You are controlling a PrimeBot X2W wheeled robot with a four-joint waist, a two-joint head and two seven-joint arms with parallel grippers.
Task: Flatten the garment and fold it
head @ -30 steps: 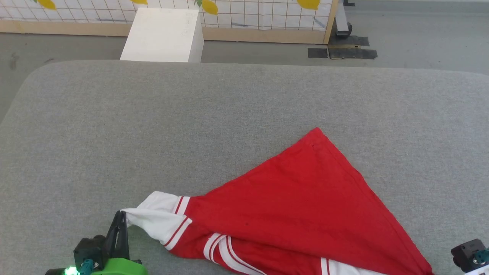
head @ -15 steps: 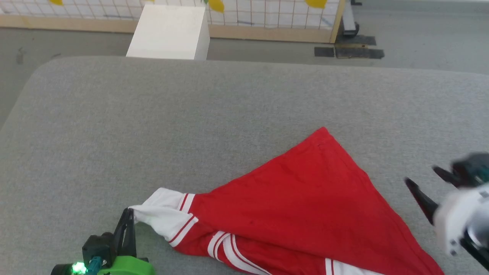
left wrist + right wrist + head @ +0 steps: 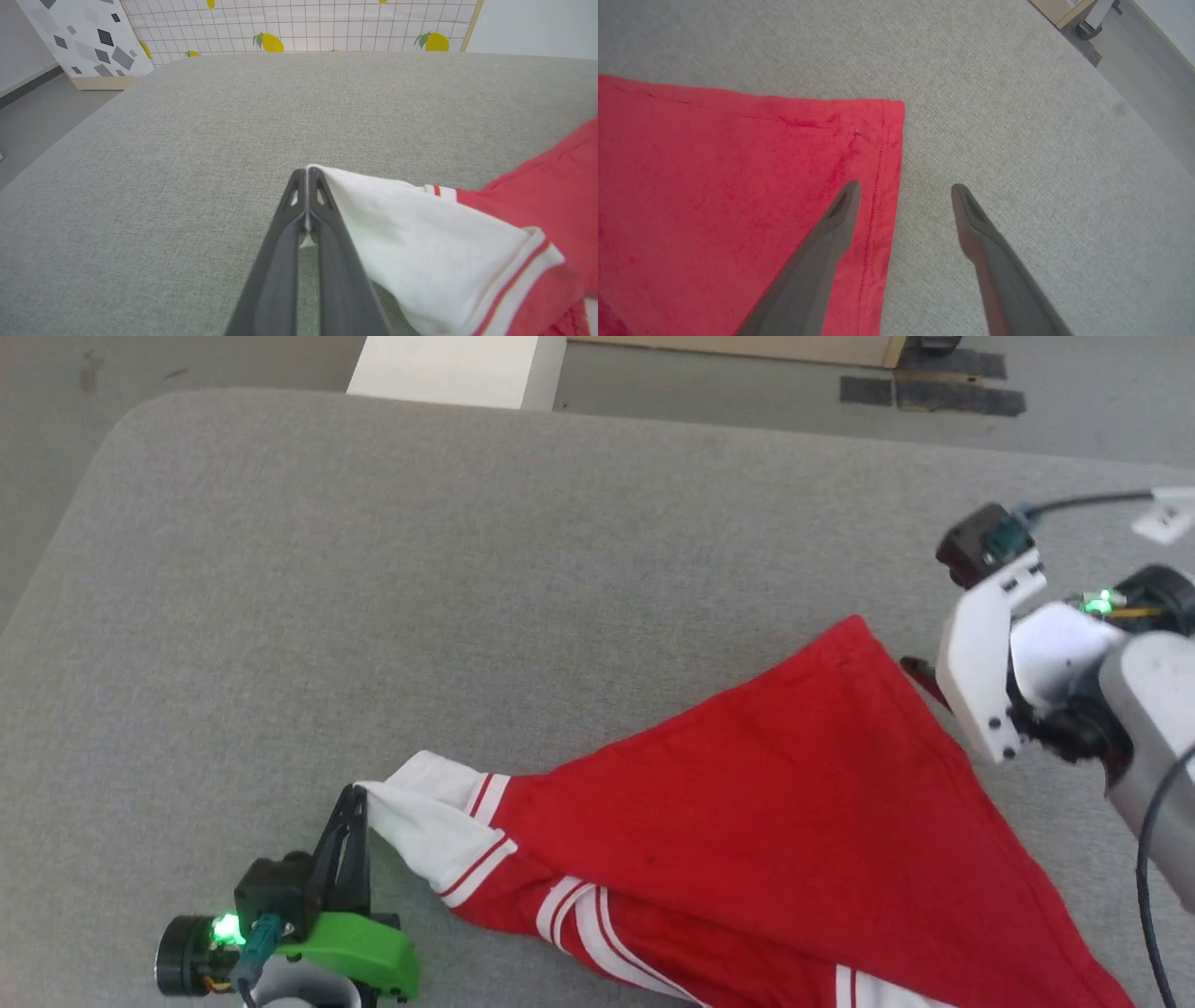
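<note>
Your left tool (image 3: 355,795) sat at the lower left of the head view. Its 2 dark fingers were pinched together on the edge of a white sleeve (image 3: 420,233), part of the red jersey-style garment with white short sleeves and red-white striped trim (image 3: 747,821). That garment lay on the grey fabric-covered surface (image 3: 467,569), toward its near right part. It was bunched into a rough triangle with 1 red hemmed corner (image 3: 878,121) pointing away from you. Your right tool (image 3: 903,186) was at that far corner with its 2 fingers spread wide and nothing between them. 1 finger was over the red hem and the other over bare grey fabric. Neither finger touched down. Beyond the surface, a white box (image 3: 457,369) stood on the floor. In the left wrist view, a grid-patterned panel with lemon prints (image 3: 327,23) stood behind the far edge.
</note>
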